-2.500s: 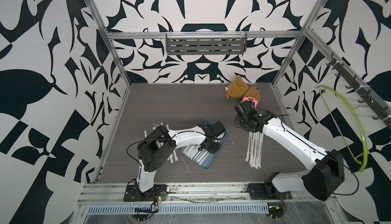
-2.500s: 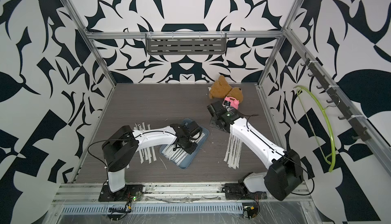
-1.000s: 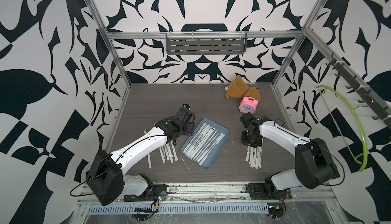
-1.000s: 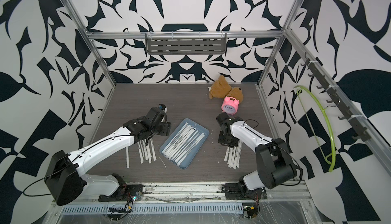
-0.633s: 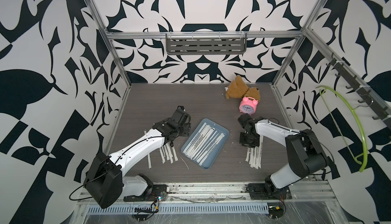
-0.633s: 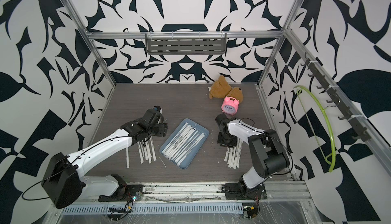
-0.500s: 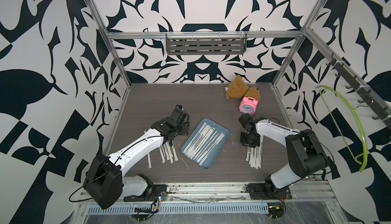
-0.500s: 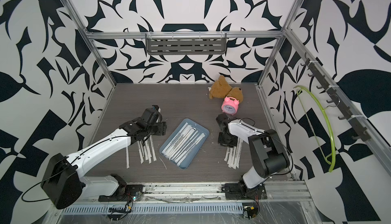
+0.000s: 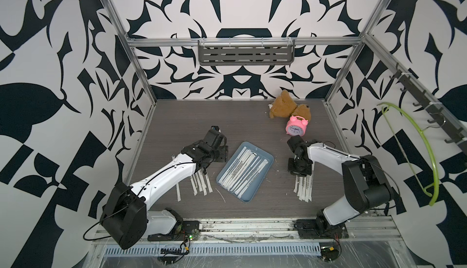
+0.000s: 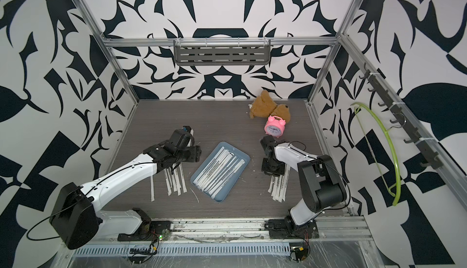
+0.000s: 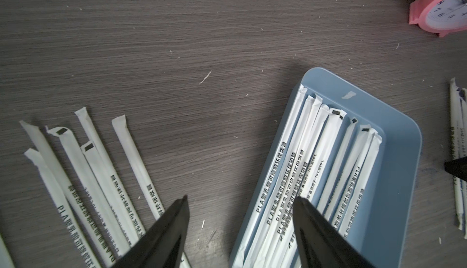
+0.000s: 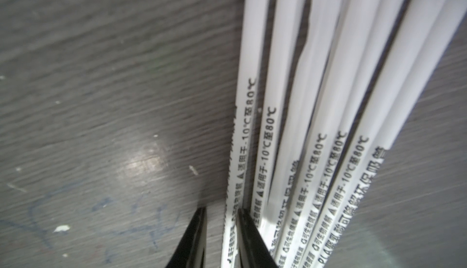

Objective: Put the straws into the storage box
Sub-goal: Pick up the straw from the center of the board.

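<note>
The storage box [image 9: 271, 160] [image 10: 246, 159] [image 11: 394, 178] lies mid-table with several straws [image 9: 242, 170] [image 11: 316, 165] in it. More straws [image 9: 201, 183] [image 11: 96, 178] lie on the table to its left, and another bunch [image 9: 303, 188] [image 12: 328, 102] to its right. My left gripper [image 9: 222, 153] [image 11: 240, 199] hovers open and empty between the left straws and the box. My right gripper [image 9: 299, 172] [image 12: 221, 211] points down on the far end of the right bunch. Its jaws stand narrowly open, astride the outermost straw, with a gap on one side.
A pink alarm clock [image 9: 295, 127] and a brown teddy bear [image 9: 283, 105] sit at the back right, close behind the right arm. A grey slotted shelf [image 9: 246, 54] hangs on the back wall. A thin white sliver [image 9: 222, 194] lies in front of the box.
The left gripper has left the box and drawn off to its left. The right gripper has come down from near the clock onto the right bunch and has held there for the last second.
</note>
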Motion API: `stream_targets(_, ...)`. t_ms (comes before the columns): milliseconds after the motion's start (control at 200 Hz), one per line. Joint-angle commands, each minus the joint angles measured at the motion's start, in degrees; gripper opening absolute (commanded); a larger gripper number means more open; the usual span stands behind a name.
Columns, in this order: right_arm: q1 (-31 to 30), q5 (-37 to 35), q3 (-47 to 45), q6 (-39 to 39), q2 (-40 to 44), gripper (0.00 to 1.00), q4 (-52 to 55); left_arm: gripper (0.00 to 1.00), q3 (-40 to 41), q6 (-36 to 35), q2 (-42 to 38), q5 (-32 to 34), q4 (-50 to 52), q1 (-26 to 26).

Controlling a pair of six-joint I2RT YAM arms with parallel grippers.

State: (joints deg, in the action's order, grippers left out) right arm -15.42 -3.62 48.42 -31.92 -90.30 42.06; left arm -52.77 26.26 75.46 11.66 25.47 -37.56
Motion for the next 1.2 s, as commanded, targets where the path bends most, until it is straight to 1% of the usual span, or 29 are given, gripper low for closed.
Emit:
stream_targets(0,1.4,-1.6,0.6,1.2,0.8,0.27,-0.9,0.72,0.8,0.6,1.0,-1.3,-0.5,0.1)
stream_targets(250,2.8,-0.8,1.4,2.2,0.7,0.27,-1.4,0.71,0.8,0.7,1.7,-1.7,-0.8,0.1)
stream_targets(335,2.9,-0.2,1.6,2.3,-0.2,0.25,-1.9,0.71,0.9,0.7,1.8,-1.9,-0.8,0.1)
stream_targets(400,2.9,-0.1,1.3,2.4,-0.7,0.22,-2.3,0.71,0.9,0.7,1.7,-2.0,-0.7,0.1)
stream_targets(525,2.8,0.0,0.8,2.0,0.0,0.13,-1.8,0.71,1.0,0.7,1.4,-1.9,-0.6,0.1)
stream_targets(655,2.3,0.6,0.4,0.6,2.0,0.08,-1.0,0.71,1.1,0.7,1.2,-2.1,-0.7,0.1)
stream_targets(775,0.2,0.3,0.9,-1.5,3.2,0.04,0.3,0.71,1.2,0.7,1.2,-2.0,-1.0,0.1)
stream_targets(840,-2.1,-0.9,1.8,-3.8,3.9,0.03,1.5,0.71,1.4,0.6,1.1,-1.9,-1.3,0.1)
stream_targets(920,-6.0,-2.5,3.6,-8.5,4.7,0.02,3.6,0.71,1.9,0.0,0.8,-1.3,-1.6,0.1)
stream_targets(1045,-12.4,-5.8,7.4,-18.8,6.7,0.01,7.8,0.71,2.4,-0.8,0.4,-1.0,-2.6,0.7)
stream_targets(1090,-14.6,-6.5,9.3,-22.7,7.5,0.01,9.4,0.72,2.6,-0.8,0.3,-1.6,-3.2,1.3)
stream_targets(1115,-15.9,-8.8,10.4,-24.7,7.9,0.00,10.4,0.71,2.6,-0.9,0.3,-2.1,-3.6,1.7)
stream_targets(1195,-20.2,-10.8,13.9,-31.5,8.5,0.00,12.9,0.71,3.2,-1.1,0.0,-3.7,-4.9,3.2)
